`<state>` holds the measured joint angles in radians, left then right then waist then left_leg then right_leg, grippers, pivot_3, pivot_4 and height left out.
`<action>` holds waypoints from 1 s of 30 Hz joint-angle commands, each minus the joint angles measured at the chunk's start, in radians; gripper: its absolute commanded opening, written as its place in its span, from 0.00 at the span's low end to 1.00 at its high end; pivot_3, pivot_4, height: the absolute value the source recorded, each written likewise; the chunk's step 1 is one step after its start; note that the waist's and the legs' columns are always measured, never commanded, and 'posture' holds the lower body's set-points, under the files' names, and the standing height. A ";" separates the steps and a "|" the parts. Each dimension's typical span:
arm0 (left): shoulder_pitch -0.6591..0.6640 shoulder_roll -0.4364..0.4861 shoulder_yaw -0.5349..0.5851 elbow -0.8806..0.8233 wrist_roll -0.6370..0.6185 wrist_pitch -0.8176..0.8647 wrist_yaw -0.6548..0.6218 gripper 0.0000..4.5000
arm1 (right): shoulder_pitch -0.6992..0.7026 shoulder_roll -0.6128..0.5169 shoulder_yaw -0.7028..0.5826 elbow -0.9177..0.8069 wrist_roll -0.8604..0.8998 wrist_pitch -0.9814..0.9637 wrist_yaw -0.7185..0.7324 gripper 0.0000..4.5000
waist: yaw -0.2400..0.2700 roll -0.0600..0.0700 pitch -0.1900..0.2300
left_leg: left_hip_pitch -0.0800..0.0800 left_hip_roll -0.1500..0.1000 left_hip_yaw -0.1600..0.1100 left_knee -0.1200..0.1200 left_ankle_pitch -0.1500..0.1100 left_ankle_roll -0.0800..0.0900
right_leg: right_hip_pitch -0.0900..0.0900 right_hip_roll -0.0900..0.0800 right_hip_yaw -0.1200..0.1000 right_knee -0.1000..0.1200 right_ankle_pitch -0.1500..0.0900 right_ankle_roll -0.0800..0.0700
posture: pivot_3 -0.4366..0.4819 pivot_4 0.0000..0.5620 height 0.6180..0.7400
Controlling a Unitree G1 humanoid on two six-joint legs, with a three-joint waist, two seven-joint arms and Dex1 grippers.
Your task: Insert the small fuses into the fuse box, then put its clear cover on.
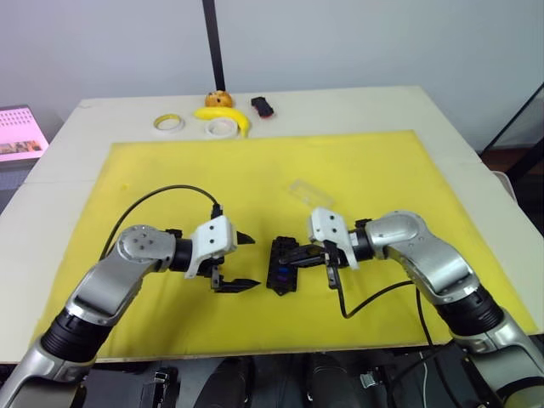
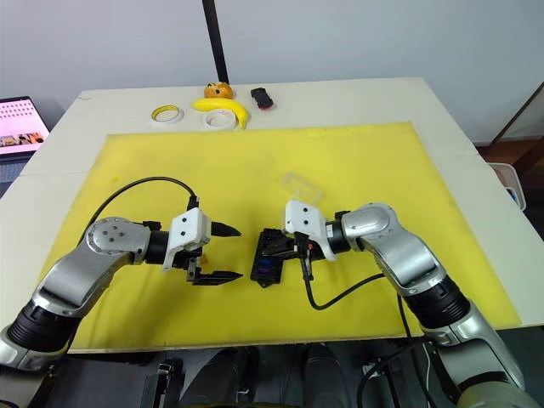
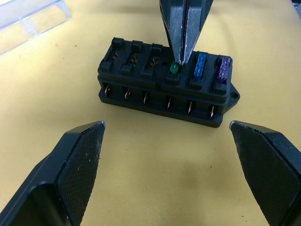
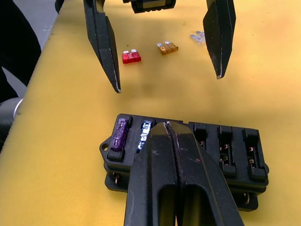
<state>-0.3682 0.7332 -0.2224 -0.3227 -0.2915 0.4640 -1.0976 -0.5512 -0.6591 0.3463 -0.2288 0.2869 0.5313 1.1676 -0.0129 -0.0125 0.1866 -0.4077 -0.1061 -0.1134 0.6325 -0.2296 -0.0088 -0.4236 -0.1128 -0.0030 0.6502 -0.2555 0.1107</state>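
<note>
On the yellow mat, the left gripper hangs wide apart beside the fuse box. Three fuses sit in one row: teal fuse, blue fuse, purple fuse. Right gripper presses on the teal one. Clear cover lies behind.

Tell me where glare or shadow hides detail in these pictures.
Left wrist view: glare streaks the clear cover; the fuse box slots sit in shadow. Right wrist view: the right gripper blocks the teal fuse; the red fuse stays sharp.
</note>
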 commanded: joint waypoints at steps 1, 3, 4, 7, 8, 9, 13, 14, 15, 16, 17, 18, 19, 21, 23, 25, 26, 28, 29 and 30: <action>-0.008 -0.002 0.003 -0.023 0.002 -0.014 0.004 1.00 | 0.007 -0.013 0.037 0.040 -0.047 -0.001 0.004 0.00 | 0.000 0.000 0.000 | 0.000 0.000 0.000 0.000 0.000 0.000 | 0.000 0.000 0.000 0.000 0.000 0.000 | 0.48 0.27 1.00; -0.006 0.000 0.006 -0.024 0.000 -0.012 0.004 1.00 | 0.005 -0.020 0.051 0.052 -0.060 -0.005 0.010 0.00 | 0.000 0.000 0.000 | 0.000 0.000 0.000 0.000 0.000 0.000 | 0.000 0.000 0.000 0.000 0.000 0.000 | 0.48 0.27 1.00; -0.005 0.002 0.009 -0.025 -0.002 -0.010 0.004 1.00 | 0.005 -0.023 0.054 0.054 -0.065 -0.008 0.011 0.00 | 0.000 0.000 0.000 | 0.000 0.000 0.000 0.000 0.000 0.000 | 0.000 0.000 0.000 0.000 0.000 0.000 | 0.48 0.27 1.00; -0.001 0.005 0.031 -0.029 -0.021 -0.001 0.005 1.00 | -0.008 -0.013 0.027 0.036 -0.030 0.006 0.016 0.00 | 0.000 0.000 0.000 | 0.000 0.000 0.000 0.000 0.000 0.000 | 0.001 0.000 0.000 0.000 0.000 0.000 | 0.48 0.27 1.00; -0.004 -0.005 0.051 -0.034 -0.050 0.019 0.009 1.00 | -0.016 -0.006 0.010 0.025 -0.010 0.012 0.015 0.00 | 0.000 0.000 0.000 | 0.000 0.000 0.000 0.000 0.000 0.000 | 0.001 0.000 0.000 0.000 0.000 0.000 | 0.48 0.27 1.00; -0.009 -0.019 0.074 -0.041 -0.087 0.049 0.020 1.00 | -0.022 -0.003 -0.004 0.014 0.001 0.011 0.015 0.00 | 0.000 0.000 0.000 | 0.000 0.000 0.000 0.000 0.000 0.000 | 0.001 0.000 0.000 0.000 0.000 0.000 | 0.48 0.27 1.00; -0.016 -0.019 0.152 -0.079 -0.196 0.148 0.036 1.00 | -0.050 0.004 -0.067 -0.048 0.056 0.032 0.003 0.00 | -0.001 0.000 0.000 | 0.000 0.000 0.000 0.000 0.000 0.000 | 0.000 0.000 0.000 0.000 0.000 0.000 | 0.48 0.27 1.00; -0.013 -0.002 0.169 -0.087 -0.212 0.179 0.037 1.00 | -0.062 0.005 -0.089 -0.064 0.076 0.049 -0.002 0.00 | -0.003 0.000 0.000 | 0.000 0.000 0.000 0.000 0.000 0.000 | 0.000 0.000 0.000 0.000 0.000 0.000 | 0.48 0.27 1.00; -0.011 0.019 0.183 -0.093 -0.225 0.207 0.037 1.00 | -0.073 -0.001 -0.111 -0.079 0.095 0.064 -0.004 0.00 | -0.004 0.000 0.000 | 0.000 0.000 0.000 0.000 0.000 0.000 | -0.001 0.000 0.000 0.000 0.000 0.000 | 0.48 0.27 1.00; -0.005 0.039 0.199 -0.100 -0.235 0.221 0.033 1.00 | -0.081 -0.010 -0.130 -0.092 0.111 0.077 -0.002 0.00 | -0.005 0.000 0.000 | 0.000 0.000 0.000 0.000 0.000 0.000 | -0.001 0.000 0.000 0.001 0.000 0.000 | 0.48 0.27 1.00; 0.005 0.064 0.222 -0.107 -0.248 0.231 0.027 1.00 | -0.089 -0.024 -0.151 -0.103 0.125 0.087 0.002 0.00 | -0.005 0.000 0.000 | 0.000 0.000 0.000 0.000 0.000 -0.001 | -0.001 0.000 0.000 0.001 0.000 0.000 | 0.48 0.27 1.00; 0.018 0.089 0.251 -0.115 -0.264 0.240 0.020 1.00 | -0.095 -0.043 -0.168 -0.110 0.134 0.094 0.010 0.00 | -0.003 0.000 0.000 | 0.000 0.000 0.000 0.000 0.000 -0.001 | -0.001 0.000 0.000 0.001 0.000 0.000 | 0.48 0.27 1.00; 0.033 0.116 0.281 -0.123 -0.280 0.251 0.011 1.00 | -0.099 -0.065 -0.181 -0.115 0.136 0.097 0.018 0.00 | -0.002 0.000 0.000 | 0.000 0.000 0.000 0.000 0.000 -0.001 | -0.001 0.000 0.000 0.001 0.000 0.000 | 0.48 0.27 1.00; 0.080 0.176 0.340 -0.139 -0.298 0.266 -0.004 1.00 | -0.084 -0.122 -0.207 -0.125 0.138 0.088 0.040 0.00 | 0.000 0.000 0.000 | -0.001 0.000 0.000 0.000 0.000 0.000 | -0.001 0.000 0.000 0.000 0.000 0.000 | 0.48 0.27 1.00; 0.167 0.248 0.404 -0.143 -0.290 0.262 -0.031 1.00 | -0.026 -0.198 -0.222 -0.122 0.114 0.045 0.074 0.00 | 0.002 0.000 0.000 | -0.001 0.000 0.000 0.000 0.000 0.001 | -0.001 0.000 0.000 -0.001 0.000 0.000 | 0.48 0.27 1.00; 0.258 0.295 0.472 -0.138 -0.290 0.260 -0.050 1.00 | 0.025 -0.259 -0.230 -0.094 0.072 -0.013 0.087 0.12 | 0.002 0.000 0.000 | -0.001 0.000 0.000 -0.001 -0.001 0.001 | 0.000 -0.001 0.000 -0.002 0.000 0.000 | 0.48 0.27 1.00; 0.296 0.312 0.500 -0.129 -0.287 0.259 -0.054 1.00 | 0.039 -0.279 -0.238 -0.073 0.056 -0.036 0.086 0.19 | 0.002 0.000 0.000 | -0.001 0.000 0.001 -0.001 -0.001 0.001 | -0.001 -0.002 0.000 -0.002 0.000 0.000 | 0.48 0.27 1.00; 0.367 0.345 0.557 -0.092 -0.256 0.238 -0.063 1.00 | 0.061 -0.318 -0.268 -0.032 0.041 -0.069 0.088 0.38 | 0.000 0.000 0.000 | -0.001 0.000 0.001 0.000 -0.001 0.001 | 0.000 -0.003 0.000 -0.002 0.000 0.000 | 0.48 0.27 1.00; 0.391 0.355 0.575 -0.079 -0.246 0.225 -0.067 1.00 | 0.068 -0.329 -0.278 -0.022 0.041 -0.078 0.091 0.52 | 0.000 0.001 0.000 | -0.001 0.001 0.001 0.000 -0.001 0.001 | 0.000 -0.003 0.000 -0.002 0.000 0.000 | 0.48 0.27 1.00; 0.441 0.371 0.618 -0.036 -0.213 0.190 -0.084 1.00 | 0.091 -0.356 -0.304 -0.007 0.044 -0.094 0.103 0.61 | -0.001 0.001 0.000 | 0.000 0.001 0.001 0.000 -0.001 0.001 | 0.000 -0.003 0.000 -0.002 0.000 0.000 | 0.48 0.27 1.00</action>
<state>0.0474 1.0777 0.3163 -0.3951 -0.5414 0.6962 -1.1617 -0.4655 -0.9859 0.1080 -0.2351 0.3295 0.4720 1.2573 -0.0139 -0.0119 0.1870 -0.4082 -0.1051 -0.1118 0.6320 -0.2303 -0.0078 -0.4243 -0.1156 -0.0028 0.6486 -0.2559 0.1102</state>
